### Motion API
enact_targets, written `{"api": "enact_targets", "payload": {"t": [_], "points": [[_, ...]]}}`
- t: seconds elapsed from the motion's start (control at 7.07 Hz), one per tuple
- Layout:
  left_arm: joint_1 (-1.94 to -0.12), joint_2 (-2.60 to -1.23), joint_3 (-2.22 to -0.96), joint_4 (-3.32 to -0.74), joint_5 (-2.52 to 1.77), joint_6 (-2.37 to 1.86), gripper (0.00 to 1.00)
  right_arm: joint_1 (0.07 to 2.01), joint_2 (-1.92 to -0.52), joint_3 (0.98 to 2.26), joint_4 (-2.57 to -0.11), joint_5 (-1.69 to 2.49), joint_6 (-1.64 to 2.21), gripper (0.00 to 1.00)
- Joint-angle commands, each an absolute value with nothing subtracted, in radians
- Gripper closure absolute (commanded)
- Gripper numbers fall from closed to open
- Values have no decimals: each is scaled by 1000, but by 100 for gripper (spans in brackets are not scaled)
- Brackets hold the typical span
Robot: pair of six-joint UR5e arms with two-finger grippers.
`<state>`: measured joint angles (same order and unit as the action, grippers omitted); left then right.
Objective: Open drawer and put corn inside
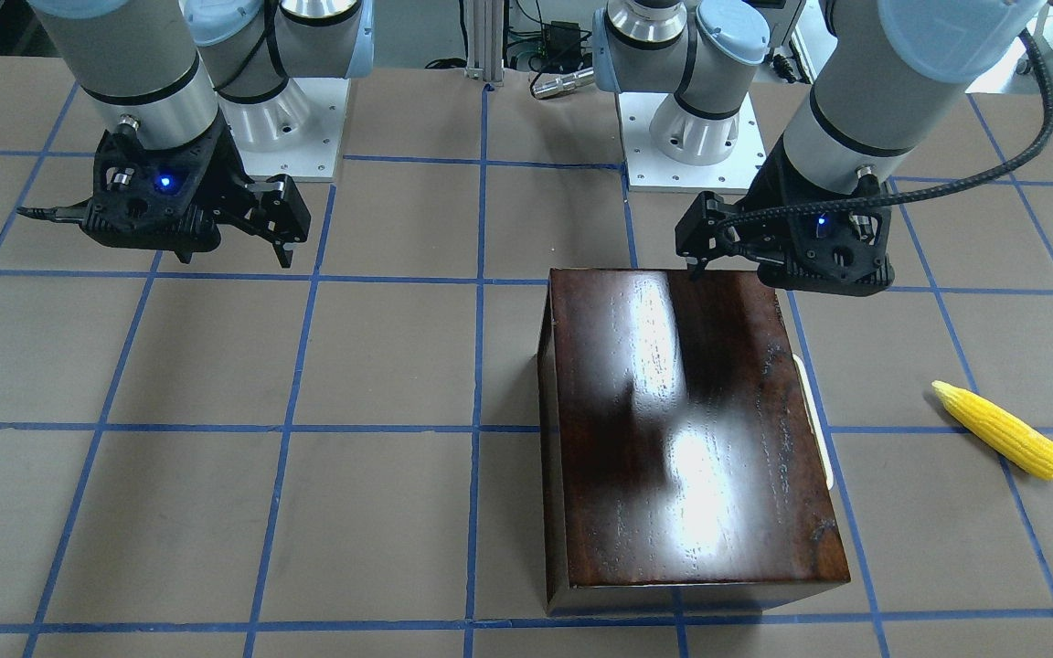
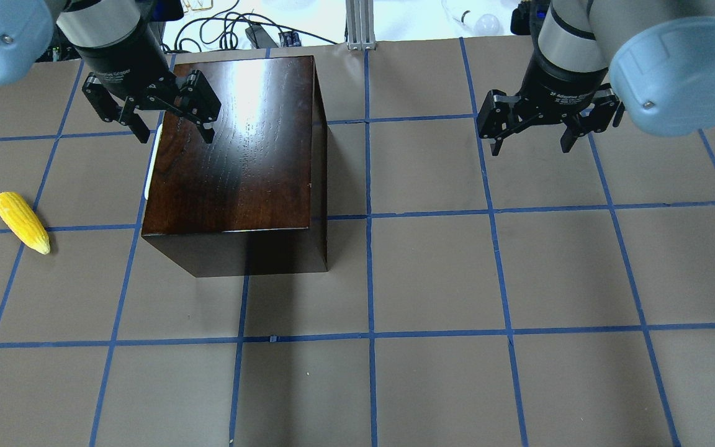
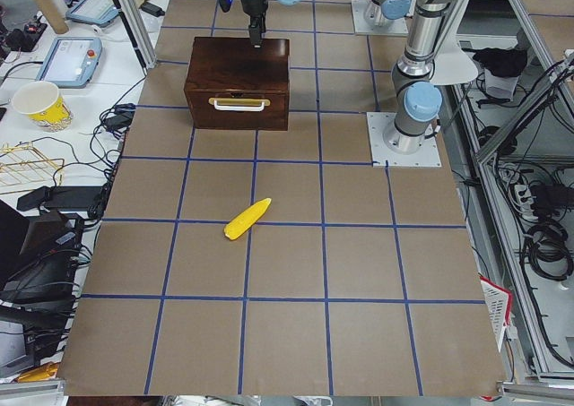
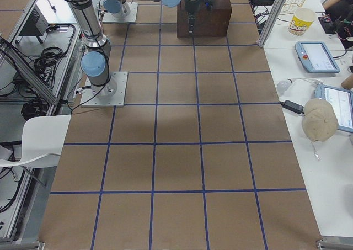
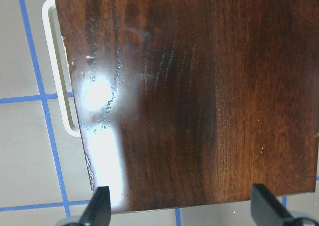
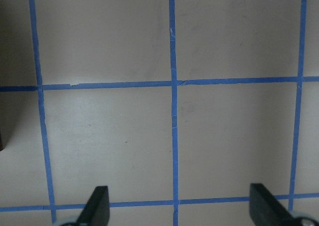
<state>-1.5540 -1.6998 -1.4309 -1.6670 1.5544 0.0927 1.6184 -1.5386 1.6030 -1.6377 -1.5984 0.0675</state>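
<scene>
Well apart from the spread-open left gripper (image 2: pixel 176 133), out past its outer finger, the bumpy, tapered bright yellow corn cob (image 2: pixel 21 221) lies on the matte brown blue-taped table (image 2: pixel 432 273). Directly under that gripper sits the glossy reddish-brown wooden box (image 2: pixel 239 143). Its dark-fronted drawer (image 3: pixel 269 101) is closed, showing a white curved handle (image 3: pixel 239 105). The right gripper (image 2: pixel 530 148) hangs open, holding nothing.

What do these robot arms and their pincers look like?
The left arm and right arm are silver-grey tubes with pale blue joint caps and black rings. Each ends in a black two-finger tool, the left tool and right tool, with white lettering on its collar and a small blue light. A braided black cable runs along the left arm.
</scene>
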Motion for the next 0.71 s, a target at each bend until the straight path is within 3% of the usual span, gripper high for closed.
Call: {"api": "enact_targets", "payload": {"t": [0.0, 0.57], "points": [[-1554, -1698, -1431, -1667, 1557, 91, 0, 1618, -1539, 1603, -1637, -1598, 67, 0], [-1552, -1698, -1431, -1666, 1566, 92, 0, 1618, -1539, 1603, -1637, -1598, 67, 0]]}}
